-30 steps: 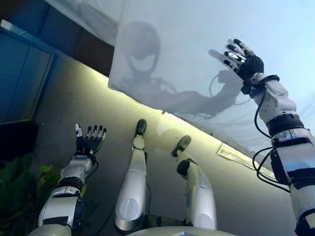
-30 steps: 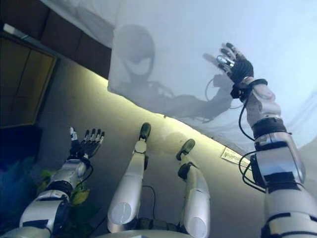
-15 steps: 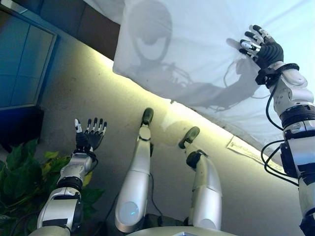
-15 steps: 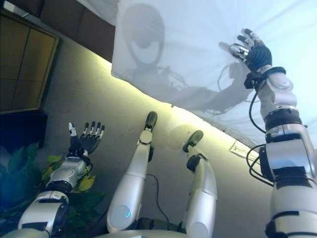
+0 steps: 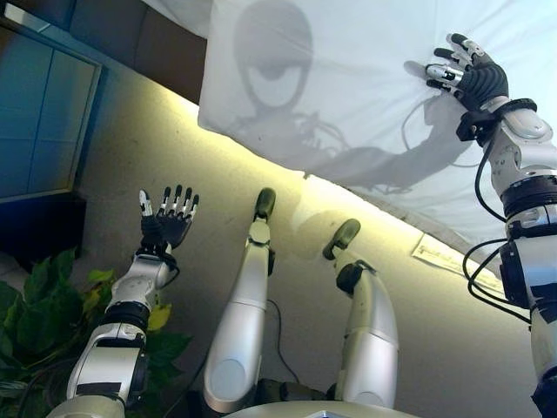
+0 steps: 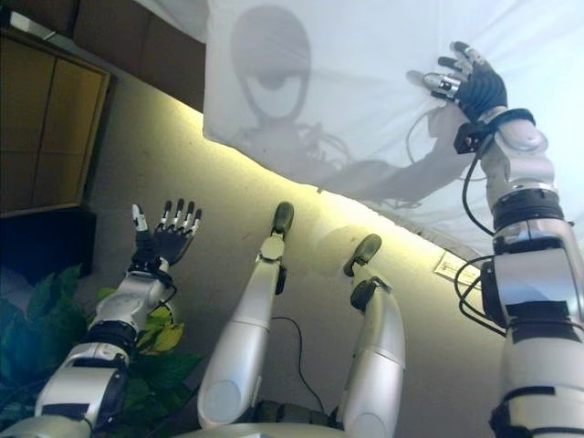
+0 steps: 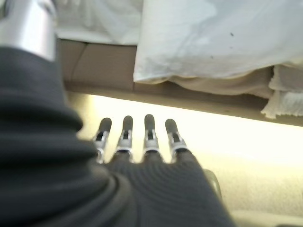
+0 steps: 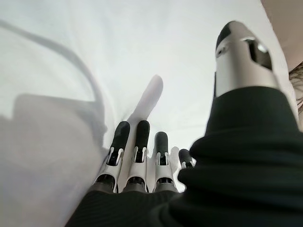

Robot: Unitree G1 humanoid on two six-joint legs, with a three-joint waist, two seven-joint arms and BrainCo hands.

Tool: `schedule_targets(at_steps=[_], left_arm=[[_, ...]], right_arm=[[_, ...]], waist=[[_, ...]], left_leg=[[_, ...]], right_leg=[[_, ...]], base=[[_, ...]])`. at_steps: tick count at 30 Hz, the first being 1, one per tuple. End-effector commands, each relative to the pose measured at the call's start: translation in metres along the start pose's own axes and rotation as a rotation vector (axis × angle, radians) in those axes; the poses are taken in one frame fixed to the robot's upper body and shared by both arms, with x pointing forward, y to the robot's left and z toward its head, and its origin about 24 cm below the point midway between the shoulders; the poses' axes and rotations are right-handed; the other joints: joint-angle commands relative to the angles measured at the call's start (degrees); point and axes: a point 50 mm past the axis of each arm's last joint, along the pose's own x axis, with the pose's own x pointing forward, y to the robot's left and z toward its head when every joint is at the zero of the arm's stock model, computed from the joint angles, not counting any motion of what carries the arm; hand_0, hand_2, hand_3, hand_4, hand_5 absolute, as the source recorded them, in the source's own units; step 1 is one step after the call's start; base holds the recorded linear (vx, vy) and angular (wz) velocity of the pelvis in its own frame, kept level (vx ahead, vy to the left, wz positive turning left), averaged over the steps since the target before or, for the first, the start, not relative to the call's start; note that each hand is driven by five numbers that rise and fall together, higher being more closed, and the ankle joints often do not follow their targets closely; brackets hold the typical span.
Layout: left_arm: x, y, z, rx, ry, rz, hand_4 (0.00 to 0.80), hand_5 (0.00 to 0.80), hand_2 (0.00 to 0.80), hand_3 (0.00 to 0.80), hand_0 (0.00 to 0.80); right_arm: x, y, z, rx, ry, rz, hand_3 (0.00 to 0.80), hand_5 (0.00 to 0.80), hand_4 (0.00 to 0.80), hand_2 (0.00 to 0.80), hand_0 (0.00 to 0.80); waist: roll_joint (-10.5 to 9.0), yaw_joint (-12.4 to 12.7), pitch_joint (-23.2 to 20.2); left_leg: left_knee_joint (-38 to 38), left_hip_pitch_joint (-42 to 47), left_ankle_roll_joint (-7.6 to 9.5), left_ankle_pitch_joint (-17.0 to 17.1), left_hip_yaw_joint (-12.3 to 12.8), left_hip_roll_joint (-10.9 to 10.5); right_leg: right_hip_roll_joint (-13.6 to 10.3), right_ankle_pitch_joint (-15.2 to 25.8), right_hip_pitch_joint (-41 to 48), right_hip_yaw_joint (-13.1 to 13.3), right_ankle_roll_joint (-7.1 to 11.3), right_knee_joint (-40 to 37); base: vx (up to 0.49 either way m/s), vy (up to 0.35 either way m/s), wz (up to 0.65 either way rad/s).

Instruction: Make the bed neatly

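A white sheet (image 5: 348,70) covers the bed and hangs over its near edge, with light creases. My right hand (image 5: 474,78) lies on top of the sheet at the far right, fingers straight and spread. In the right wrist view its fingers (image 8: 137,156) press flat on the white cloth (image 8: 94,56) beside a finger's shadow. My left hand (image 5: 170,218) is open and empty over the floor at the lower left, well short of the bed. The left wrist view shows its straight fingers (image 7: 142,142) pointing at the sheet's hanging edge (image 7: 213,38).
A brown bed base (image 7: 109,66) shows under the sheet, with a lit strip along the floor below it. A green plant (image 5: 35,313) stands at the lower left. A dark cabinet (image 5: 43,122) is at the left. A paper label (image 5: 444,257) lies by the bed's edge.
The camera has shifted. My right hand has slid farther across the sheet, up and to the right. My left hand has risen a little and stays open.
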Motion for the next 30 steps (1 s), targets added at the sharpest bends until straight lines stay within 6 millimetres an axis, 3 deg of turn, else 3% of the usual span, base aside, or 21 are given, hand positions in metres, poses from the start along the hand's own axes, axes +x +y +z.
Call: schedule_targets(at_steps=[1, 7, 13, 25, 30], left_arm=[[-0.005, 0.008, 0.001, -0.066, -0.064, 0.009, 0.0, 0.0, 0.0, 0.0, 0.0], [-0.008, 0.012, 0.0, -0.079, -0.07, 0.018, 0.0, 0.0, 0.0, 0.0, 0.0], [-0.006, 0.009, 0.007, -0.061, -0.073, 0.035, 0.0, 0.0, 0.0, 0.0, 0.0], [-0.006, 0.007, 0.019, -0.031, -0.101, 0.072, 0.0, 0.0, 0.0, 0.0, 0.0], [-0.011, 0.015, 0.021, -0.007, -0.117, 0.133, 0.0, 0.0, 0.0, 0.0, 0.0]], right_arm=[[-0.071, -0.042, -0.134, -0.12, 0.601, -0.095, 0.0, 0.0, 0.0, 0.0, 0.0], [-0.101, -0.037, -0.173, -0.059, 0.686, -0.058, 0.0, 0.0, 0.0, 0.0, 0.0], [-0.119, -0.03, -0.196, -0.011, 0.725, -0.03, 0.0, 0.0, 0.0, 0.0, 0.0], [-0.124, -0.031, -0.199, 0.019, 0.704, -0.068, 0.0, 0.0, 0.0, 0.0, 0.0], [-0.127, -0.028, -0.203, 0.048, 0.675, -0.068, 0.0, 0.0, 0.0, 0.0, 0.0]], waist=[[5.3, -2.71, 0.86], [5.07, -4.3, 0.86], [4.07, -5.47, 0.86], [3.77, -6.72, 0.86], [3.58, -7.03, 0.86]], left_leg=[[-1.61, 0.36, 1.58, 2.67, 0.77, -0.77], [-2.49, 5.81, 1.74, 1.92, 2.69, -0.43], [-3.7, 11.04, 1.7, 1.21, 4.5, -0.15], [-4.32, 14.44, 2.2, 0.1, 5.82, -0.43], [-3.92, 17.64, 2.21, -0.73, 6.4, -0.49]], right_leg=[[-0.19, 6.31, -0.15, 3.06, 6.19, -2.04], [0.29, 6.33, 4.83, 2.93, 6.25, -3.89], [0.35, 6.95, 10.23, 2.47, 6.55, -6.77], [1.7, 6.57, 13.68, 3.19, 5.84, -8.45], [1.88, 5.65, 17.17, 3.21, 5.77, -8.49]], base=[[0.005, 0.024, -0.04], [0.033, 0.037, -0.12], [0.057, -0.02, -0.1], [0.035, -0.031, -0.13], [0.036, -0.033, -0.01]])
